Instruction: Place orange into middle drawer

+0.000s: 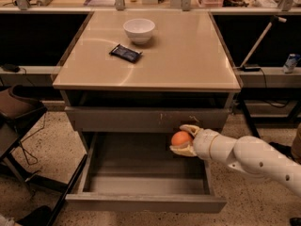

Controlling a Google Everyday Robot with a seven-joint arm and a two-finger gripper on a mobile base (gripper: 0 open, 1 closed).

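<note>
The orange [180, 138] is a round bright orange fruit held between the fingers [189, 128] of my gripper [182, 139]. My white arm reaches in from the lower right. The gripper is shut on the orange and holds it above the right part of the open middle drawer [141, 171], a wide shallow grey drawer pulled out toward the camera. The orange sits just below the scratched grey drawer front [141, 119] above.
A beige counter top [188, 60] carries a white bowl [139, 30] and a dark snack packet [125, 53]. A brown chair [16, 112] stands at the left. Cables and a small can [291, 62] lie at the right.
</note>
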